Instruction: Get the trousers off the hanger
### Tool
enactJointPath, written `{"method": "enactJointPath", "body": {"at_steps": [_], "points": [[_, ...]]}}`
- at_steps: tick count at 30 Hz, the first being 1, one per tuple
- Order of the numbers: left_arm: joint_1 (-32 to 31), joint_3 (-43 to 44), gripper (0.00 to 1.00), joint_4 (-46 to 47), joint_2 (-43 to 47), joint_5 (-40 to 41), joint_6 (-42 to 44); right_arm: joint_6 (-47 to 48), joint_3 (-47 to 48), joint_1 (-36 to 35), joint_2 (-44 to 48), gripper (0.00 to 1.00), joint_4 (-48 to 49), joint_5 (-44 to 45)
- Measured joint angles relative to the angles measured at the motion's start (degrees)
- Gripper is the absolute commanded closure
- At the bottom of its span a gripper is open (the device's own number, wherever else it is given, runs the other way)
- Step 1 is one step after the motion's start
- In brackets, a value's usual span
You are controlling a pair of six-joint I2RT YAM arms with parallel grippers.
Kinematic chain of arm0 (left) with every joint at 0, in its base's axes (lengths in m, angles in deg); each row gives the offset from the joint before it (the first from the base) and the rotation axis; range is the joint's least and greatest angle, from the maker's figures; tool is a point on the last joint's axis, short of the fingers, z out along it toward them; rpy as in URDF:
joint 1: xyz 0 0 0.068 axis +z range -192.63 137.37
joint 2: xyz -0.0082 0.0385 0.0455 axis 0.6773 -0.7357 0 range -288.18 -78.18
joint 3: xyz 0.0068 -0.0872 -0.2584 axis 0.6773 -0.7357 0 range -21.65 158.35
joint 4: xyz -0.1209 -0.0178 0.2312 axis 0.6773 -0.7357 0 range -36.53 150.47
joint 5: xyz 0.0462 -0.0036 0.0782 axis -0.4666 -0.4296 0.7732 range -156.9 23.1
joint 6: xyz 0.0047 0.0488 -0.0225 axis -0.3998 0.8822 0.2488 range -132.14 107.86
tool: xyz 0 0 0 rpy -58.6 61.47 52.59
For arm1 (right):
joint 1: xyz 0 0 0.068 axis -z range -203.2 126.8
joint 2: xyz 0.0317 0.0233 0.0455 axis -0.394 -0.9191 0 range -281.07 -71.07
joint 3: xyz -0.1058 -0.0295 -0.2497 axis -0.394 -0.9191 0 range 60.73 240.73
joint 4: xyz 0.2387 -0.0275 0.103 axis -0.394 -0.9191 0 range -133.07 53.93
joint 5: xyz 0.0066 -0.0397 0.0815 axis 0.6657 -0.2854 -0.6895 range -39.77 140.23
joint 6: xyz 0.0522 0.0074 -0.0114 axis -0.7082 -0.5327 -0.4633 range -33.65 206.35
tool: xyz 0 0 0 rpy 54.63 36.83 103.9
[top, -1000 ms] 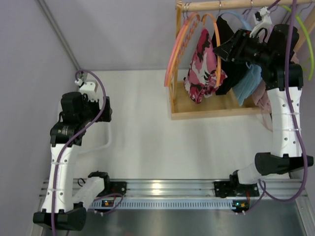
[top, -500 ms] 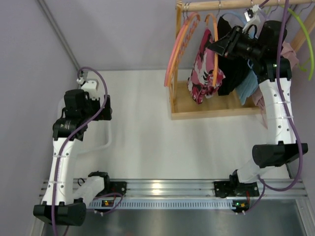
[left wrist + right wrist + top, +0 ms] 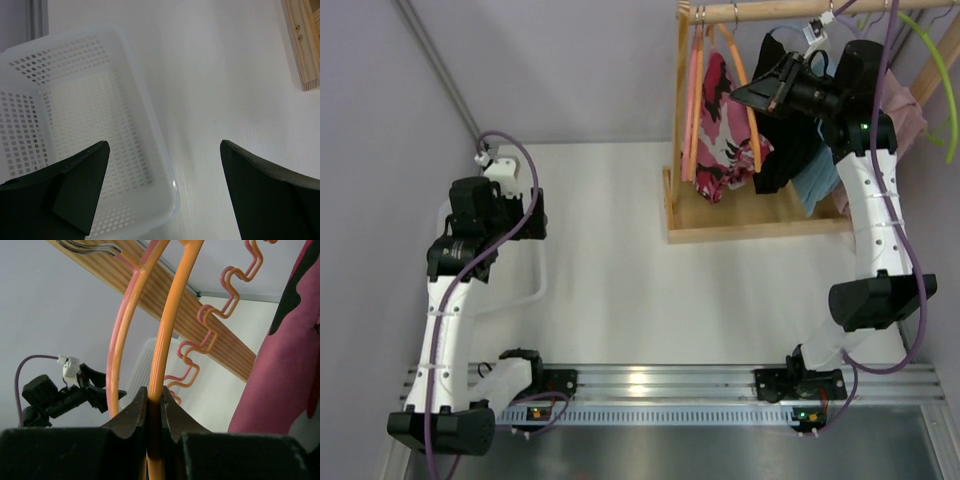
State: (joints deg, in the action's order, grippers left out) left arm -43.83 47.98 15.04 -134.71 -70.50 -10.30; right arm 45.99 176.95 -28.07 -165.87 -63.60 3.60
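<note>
Top view: the camouflage trousers (image 3: 725, 135) hang at the upper right on an orange hanger (image 3: 750, 115), with the black trousers (image 3: 785, 150) just beside them. They look to be soft, light cloth that should slide off if pulled by the low hem.

Left wrist: the left hand (image 3: 162, 150) gapes wide over a white basket (image 3: 142, 100).

Right wrist: the right hand (image 3: 155, 405) is pinched on the hanger's thick orange arm, with the camouflage cloth at frame right.

No txt, labels, brands or nos. I can read in any view. Trousers (image 3: 725, 125) at 1 o'clock, top view: pink/white/black camo blotches only, no lettering I can make out.
</note>
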Motion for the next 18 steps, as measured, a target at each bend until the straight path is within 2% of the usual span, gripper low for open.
{"method": "enactJointPath", "body": {"at_steps": [9, 18], "points": [[0.00, 4.57, 0.01, 4.74, 1.40, -3.10, -2.10, -14.47, -2.05, 0.13, -0.52, 1.00, 10.03, -5.33], [0.00, 0.61, 0.01, 16.94, 7.48, -10.93, -5.44, -33.55, -7.19, 2.32, -0.52, 1.00, 26.01, -10.40]]}}
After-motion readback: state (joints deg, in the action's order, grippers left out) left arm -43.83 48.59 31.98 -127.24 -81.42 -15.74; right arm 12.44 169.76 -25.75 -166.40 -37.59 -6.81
